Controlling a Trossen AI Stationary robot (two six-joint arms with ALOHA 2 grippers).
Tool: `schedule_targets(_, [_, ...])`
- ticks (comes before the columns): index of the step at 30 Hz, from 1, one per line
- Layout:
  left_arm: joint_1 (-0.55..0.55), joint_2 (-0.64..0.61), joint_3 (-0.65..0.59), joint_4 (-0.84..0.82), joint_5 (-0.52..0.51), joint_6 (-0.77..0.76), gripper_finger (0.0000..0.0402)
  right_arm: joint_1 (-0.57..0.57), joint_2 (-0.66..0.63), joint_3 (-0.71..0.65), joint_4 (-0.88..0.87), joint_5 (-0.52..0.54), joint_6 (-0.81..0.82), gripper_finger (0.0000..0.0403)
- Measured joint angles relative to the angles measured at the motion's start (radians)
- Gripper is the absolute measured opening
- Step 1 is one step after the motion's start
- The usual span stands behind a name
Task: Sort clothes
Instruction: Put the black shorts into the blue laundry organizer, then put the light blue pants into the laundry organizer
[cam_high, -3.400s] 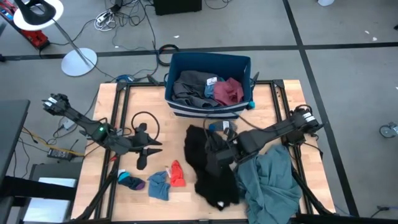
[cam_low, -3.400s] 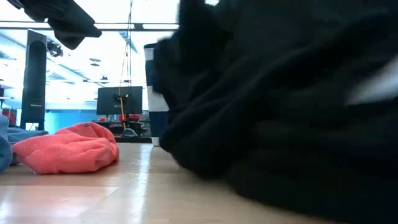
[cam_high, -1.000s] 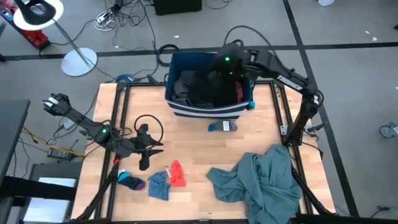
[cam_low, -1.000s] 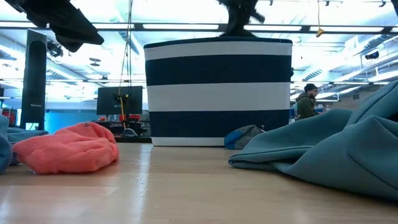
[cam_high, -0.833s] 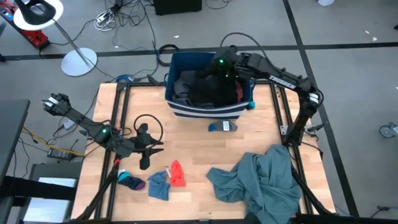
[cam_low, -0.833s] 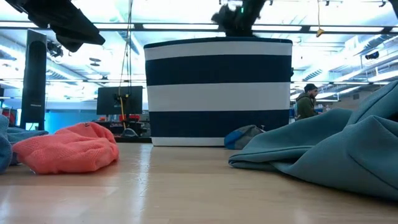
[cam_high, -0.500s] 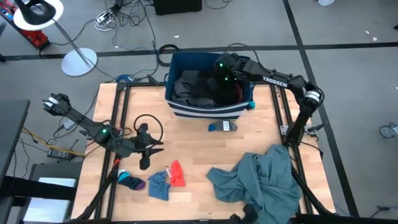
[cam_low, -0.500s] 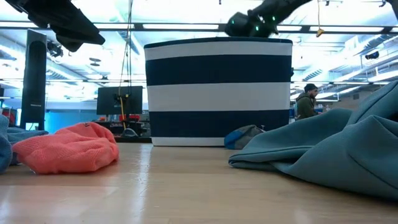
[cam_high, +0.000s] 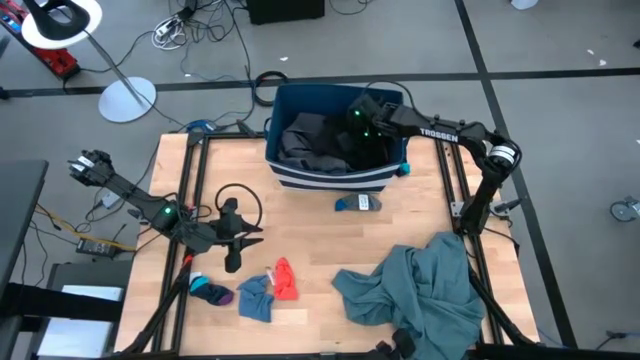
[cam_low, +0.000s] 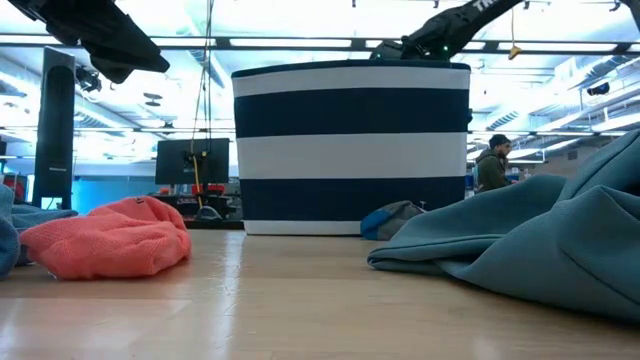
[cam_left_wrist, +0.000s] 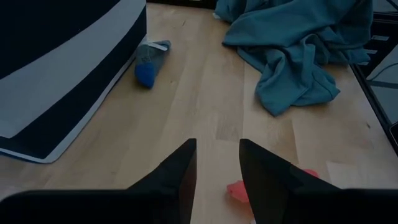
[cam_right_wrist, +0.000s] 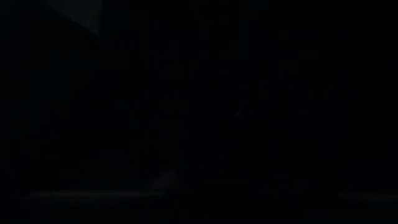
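Observation:
The navy bin with white stripes (cam_high: 335, 180) stands at the table's far middle. It holds dark grey cloth (cam_high: 298, 135) and a black garment (cam_high: 335, 150). My right gripper (cam_high: 357, 125) is down inside the bin, in the black garment; its wrist view is all dark. My left gripper (cam_high: 240, 240) hangs open and empty over the table's left part, and shows in its wrist view (cam_left_wrist: 217, 165). A teal-grey garment (cam_high: 420, 290) lies crumpled at the near right. A small blue sock (cam_high: 357, 203) lies in front of the bin.
A small red piece (cam_high: 285, 280), a blue piece (cam_high: 255, 298) and a dark blue sock (cam_high: 210, 292) lie at the near left, close to my left gripper. Bare wood shows in the table's middle (cam_high: 320, 240). A person stands far off in the room (cam_low: 490, 165).
My right gripper has gone from over the table's middle to the far side and down into the bin. The black garment it carried has sunk into the bin with it. A few seconds ago that garment lay on the table's middle.

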Motion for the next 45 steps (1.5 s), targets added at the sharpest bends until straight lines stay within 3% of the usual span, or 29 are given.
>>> schedule_targets(9, [0.000, 0.001, 0.000, 0.003, 0.000, 0.019, 0.0126, 0.005, -0.112, 0.079, -0.085, -0.051, -0.041, 0.0194])
schedule_targets(19, [0.000, 0.002, 0.000, 0.062, 0.000, 0.018, 0.0126, 0.084, -0.409, 0.093, -0.124, -0.007, -0.018, 0.0208])
schedule_targets(29, [0.000, 0.006, 0.000, 0.061, 0.000, 0.000, 0.0126, 0.379, -0.569, 0.093, -0.339, 0.217, 0.083, 0.0196])
schedule_targets(35, [0.000, 0.006, 0.000, 0.062, 0.000, -0.003, 0.0126, 0.561, -0.562, 0.093, -0.527, 0.348, 0.237, 0.0196])
schedule_targets(41, [0.000, 0.005, 0.000, 0.060, 0.000, -0.007, 0.0126, 0.709, -0.532, 0.093, -0.638, 0.384, 0.394, 0.0195])
schedule_targets(45, [0.000, 0.005, 0.000, 0.060, 0.000, -0.013, 0.0126, 0.798, -0.515, 0.093, -0.755, 0.463, 0.562, 0.0195])
